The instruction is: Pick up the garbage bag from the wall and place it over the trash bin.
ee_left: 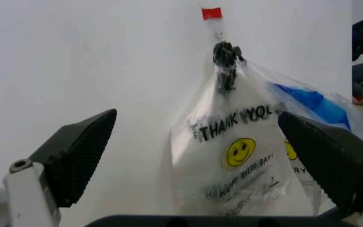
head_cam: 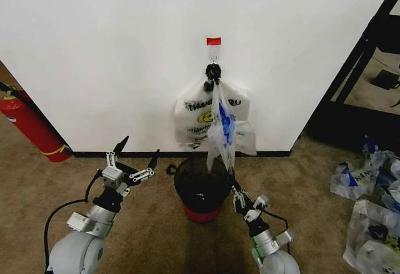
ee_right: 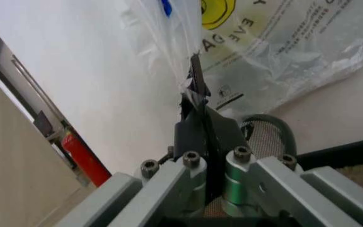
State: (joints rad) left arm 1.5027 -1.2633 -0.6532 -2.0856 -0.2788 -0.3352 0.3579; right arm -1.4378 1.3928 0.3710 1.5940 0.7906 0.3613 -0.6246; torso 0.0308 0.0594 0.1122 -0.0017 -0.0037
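My left arm is raised from the lower left, bent at the elbow, and its left claw (head_cam: 137,156) stands wide, with nothing between the two black fingers (head_cam: 120,144). It is left of the trash bin (head_cam: 201,189) and apart from it. My right arm comes up from the lower right, and the right claw (head_cam: 234,188) reaches to the right rim of the bin. Its fingers (ee_right: 195,78) are pressed together on the lower end of the garbage bag (head_cam: 223,130), so it holds thin plastic.

The bag is thin and see-through, with blue patches near the top. It hangs from the small hook (head_cam: 214,56) on the wall (head_cam: 112,49), under a red tape strip (head_cam: 214,40), and drops in a narrow fold down to the bin. Behind it hangs a thicker whitish bundle (head_cam: 199,116) of bags with the same print, tied with a black knot (head_cam: 214,71).

In the left wrist view I read THANK YOU and see the yellow smiley on the bundle (ee_left: 241,156), with the blue part at its side. The right wrist view shows the pinched plastic (ee_right: 168,28) close, and a red fire extinguisher (ee_right: 83,158) far off. From the head I see the extinguisher (head_cam: 30,124) at the left on the carpet (head_cam: 156,236), and a heap of plastic bags (head_cam: 372,211) at the right.
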